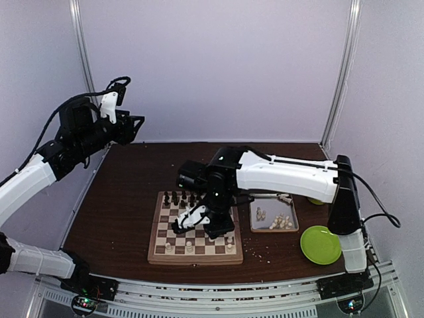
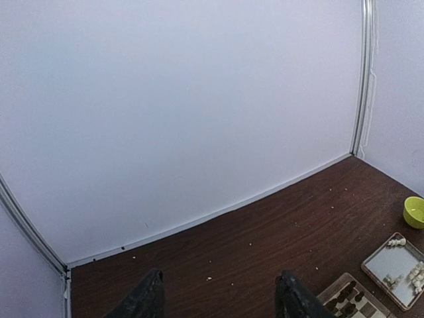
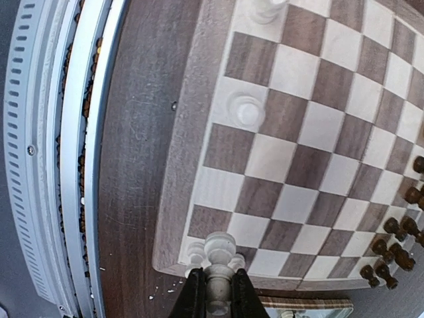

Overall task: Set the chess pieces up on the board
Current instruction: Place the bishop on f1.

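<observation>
A: What sits on the dark table [image 1: 126,199]?
B: The board [image 1: 195,258], with the metal tray [image 1: 273,230] just to its right.
A: And the arms?
B: The left gripper [image 2: 218,301] is raised well away from the board, fingers spread, nothing between them. The right gripper [image 3: 218,281] is clamped on a cream chess piece [image 3: 219,246], upright over the board's edge row near a corner

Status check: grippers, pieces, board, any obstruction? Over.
Right gripper shut on a white chess piece over the board. Left gripper open, empty, raised off left. More white pieces wait in metal tray. No obstruction seen.
</observation>
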{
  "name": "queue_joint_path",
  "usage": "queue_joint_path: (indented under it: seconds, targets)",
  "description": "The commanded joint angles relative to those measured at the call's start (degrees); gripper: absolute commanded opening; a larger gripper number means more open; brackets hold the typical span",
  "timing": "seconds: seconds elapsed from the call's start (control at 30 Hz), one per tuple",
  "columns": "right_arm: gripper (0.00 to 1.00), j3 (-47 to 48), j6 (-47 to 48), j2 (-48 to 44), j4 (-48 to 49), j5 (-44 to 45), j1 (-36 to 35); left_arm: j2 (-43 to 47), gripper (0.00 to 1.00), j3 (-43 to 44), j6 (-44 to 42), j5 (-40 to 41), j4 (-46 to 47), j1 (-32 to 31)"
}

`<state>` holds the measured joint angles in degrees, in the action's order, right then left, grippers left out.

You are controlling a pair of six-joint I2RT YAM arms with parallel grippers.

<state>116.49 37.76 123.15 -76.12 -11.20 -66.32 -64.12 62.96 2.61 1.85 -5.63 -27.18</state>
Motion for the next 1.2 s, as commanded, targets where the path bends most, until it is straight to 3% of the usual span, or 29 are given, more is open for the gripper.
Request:
queue_joint_path:
  seconds: [0.0,1.17]
  targets:
    - [0.02,1.59,0.52,3.13,-2.81,2.83,-1.71,1.67,0.58,-0.82,-0.51,0.80,3.33,-0.09]
    - [0.07,6.50,-1.47,10.68,-1.82,2.83,-2.97,1.13,0.58,-0.75,-1.47,0.24,2.88,-0.08]
